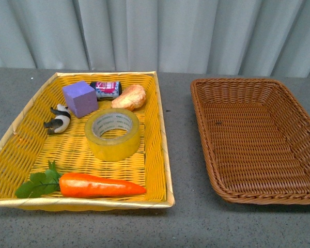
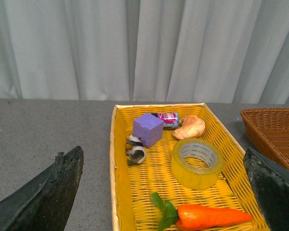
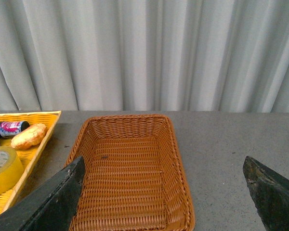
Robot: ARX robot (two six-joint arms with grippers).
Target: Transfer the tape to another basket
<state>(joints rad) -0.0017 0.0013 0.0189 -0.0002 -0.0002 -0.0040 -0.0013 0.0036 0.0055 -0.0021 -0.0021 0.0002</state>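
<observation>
The tape (image 1: pixel 112 133) is a yellowish roll with a white core, lying flat in the middle of the bright yellow woven tray (image 1: pixel 160 139). It also shows in the left wrist view (image 2: pixel 197 162) and at the edge of the right wrist view (image 3: pixel 2 168). The brown wicker basket (image 1: pixel 258 139) stands empty to the tray's right; it stands in the middle of the right wrist view (image 3: pixel 127 173). Neither gripper shows in the front view. My left gripper (image 2: pixel 166 192) is open and empty, back from the tape. My right gripper (image 3: pixel 166 192) is open and empty, back from the basket.
The yellow tray also holds an orange carrot (image 1: pixel 93 185) at the front, a purple cube (image 1: pixel 79 98), a panda figure (image 1: pixel 58 119), a small bottle (image 1: pixel 106 89) and a bread roll (image 1: pixel 129 96). A grey curtain hangs behind the grey table (image 1: pixel 181 222).
</observation>
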